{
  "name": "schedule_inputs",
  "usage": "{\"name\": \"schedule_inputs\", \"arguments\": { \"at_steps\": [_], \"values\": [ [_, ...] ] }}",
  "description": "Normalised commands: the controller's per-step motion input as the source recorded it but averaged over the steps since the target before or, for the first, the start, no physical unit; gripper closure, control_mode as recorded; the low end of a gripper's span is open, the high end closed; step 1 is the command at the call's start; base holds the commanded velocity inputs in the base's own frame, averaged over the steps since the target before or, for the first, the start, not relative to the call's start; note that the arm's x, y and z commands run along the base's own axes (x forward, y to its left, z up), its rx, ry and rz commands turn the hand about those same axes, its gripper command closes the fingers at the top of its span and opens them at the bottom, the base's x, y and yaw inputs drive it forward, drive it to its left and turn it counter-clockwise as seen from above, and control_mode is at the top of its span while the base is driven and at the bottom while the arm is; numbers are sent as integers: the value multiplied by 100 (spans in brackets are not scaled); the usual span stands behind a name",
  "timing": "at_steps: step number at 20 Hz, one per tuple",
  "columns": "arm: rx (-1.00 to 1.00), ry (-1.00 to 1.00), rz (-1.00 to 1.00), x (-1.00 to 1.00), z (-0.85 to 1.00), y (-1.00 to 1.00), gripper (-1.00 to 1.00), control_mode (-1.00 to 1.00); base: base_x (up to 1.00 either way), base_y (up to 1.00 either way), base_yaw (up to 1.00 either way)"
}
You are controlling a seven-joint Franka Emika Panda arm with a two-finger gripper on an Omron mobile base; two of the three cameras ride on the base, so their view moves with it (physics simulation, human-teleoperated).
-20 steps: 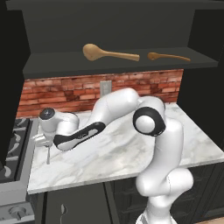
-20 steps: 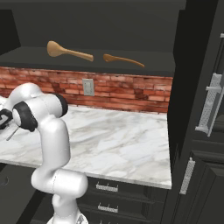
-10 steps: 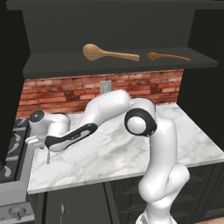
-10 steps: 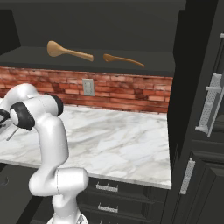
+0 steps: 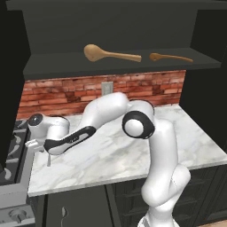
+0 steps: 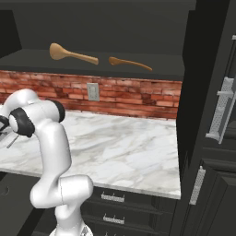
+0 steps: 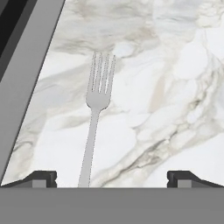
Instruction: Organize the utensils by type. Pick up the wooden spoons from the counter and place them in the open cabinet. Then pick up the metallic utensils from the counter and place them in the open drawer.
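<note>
A small silver fork [image 7: 94,122] lies flat on the white marble counter [image 7: 175,87], tines pointing away from the hand. My gripper [image 7: 112,177] hangs open just over its handle, which runs up between the fingertips nearer the left one [image 7: 41,177]. From the left base view the gripper [image 5: 41,150] is low at the counter's [image 5: 133,155] left end, above the fork [image 5: 48,160]. Both wooden spoons rest on the open cabinet's shelf [image 5: 57,67]: the large tan one [image 5: 111,54] [image 6: 73,54] and the thin darker one [image 5: 170,57] [image 6: 129,63]. Below the counter front, what looks like the open drawer [image 5: 88,206] holds a small silver piece [image 5: 64,213].
The dark stove top [image 5: 11,150] borders the counter right beside the fork, and its edge [image 7: 17,52] shows at the hand view's left. A red brick wall [image 6: 120,94] with an outlet backs the counter. Tall dark cabinets [image 6: 216,115] stand at the right.
The arm has swung further left and a little lower, bringing the hand closer to the stove edge over the fork. The jaws have stayed open and the fork and spoons have not moved.
</note>
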Motion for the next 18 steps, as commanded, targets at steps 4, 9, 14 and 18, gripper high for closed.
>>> {"name": "schedule_inputs", "arguments": {
  "at_steps": [4, 9, 14, 18],
  "values": [
    [0, 0, 0, 13, -18, -1, -100, -100, 0, 0, 0],
    [0, 0, 0, 16, -13, 0, -100, -100, 0, 0, 0],
    [0, 0, 0, 18, -11, 0, -100, -100, 0, 0, 0],
    [0, 0, 0, 14, -14, 2, -100, -100, 0, 0, 0]
  ]
}}
